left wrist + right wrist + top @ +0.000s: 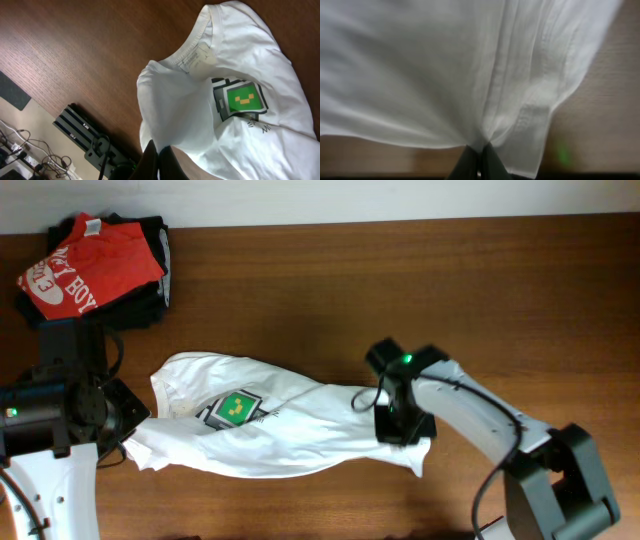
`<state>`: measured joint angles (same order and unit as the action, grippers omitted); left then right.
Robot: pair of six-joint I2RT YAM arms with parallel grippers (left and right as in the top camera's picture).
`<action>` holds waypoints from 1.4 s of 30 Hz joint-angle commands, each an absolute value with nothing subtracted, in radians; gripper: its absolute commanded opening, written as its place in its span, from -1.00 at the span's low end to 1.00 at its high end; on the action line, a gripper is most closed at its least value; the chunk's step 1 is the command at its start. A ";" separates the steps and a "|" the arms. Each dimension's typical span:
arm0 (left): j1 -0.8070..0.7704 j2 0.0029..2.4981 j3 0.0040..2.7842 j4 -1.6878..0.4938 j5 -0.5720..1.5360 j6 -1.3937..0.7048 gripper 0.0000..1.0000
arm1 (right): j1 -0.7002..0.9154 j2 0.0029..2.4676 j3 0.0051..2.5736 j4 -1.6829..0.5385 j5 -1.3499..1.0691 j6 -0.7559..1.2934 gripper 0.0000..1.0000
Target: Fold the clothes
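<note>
Item: white short-sleeved cotton T-shirt with green-and-black square print [290, 420], bunched lengthwise on the brown wooden surface [400, 280], toward its front edge. The long axis runs left to right, strung between my two tools. The left tool [128, 428] is pinched onto shoulder cloth at the collar end; the right tool [402, 420] is clamped onto the hem end. I judge each end nearest its own arm.

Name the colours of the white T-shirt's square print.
Print: green, yellow marks, black border; left wrist view.
</note>
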<state>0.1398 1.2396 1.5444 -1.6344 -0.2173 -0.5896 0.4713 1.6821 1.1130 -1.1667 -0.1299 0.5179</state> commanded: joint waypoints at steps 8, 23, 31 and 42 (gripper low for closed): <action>0.138 1.177 1.760 -1.688 -0.220 -0.517 -0.99 | 0.404 1.434 1.405 -1.363 -0.054 0.456 -0.92; 0.138 1.047 2.154 -1.688 -0.008 -0.428 -0.99 | 0.228 1.219 1.852 -1.699 -0.049 0.384 -0.93; 0.139 1.088 2.282 -1.645 -0.152 -0.459 -0.99 | 0.228 1.258 1.942 -1.636 -0.037 0.379 -0.92; 0.139 1.163 2.514 -1.686 -0.145 -0.456 -0.99 | 0.228 1.206 2.037 -1.697 -0.036 0.424 -0.93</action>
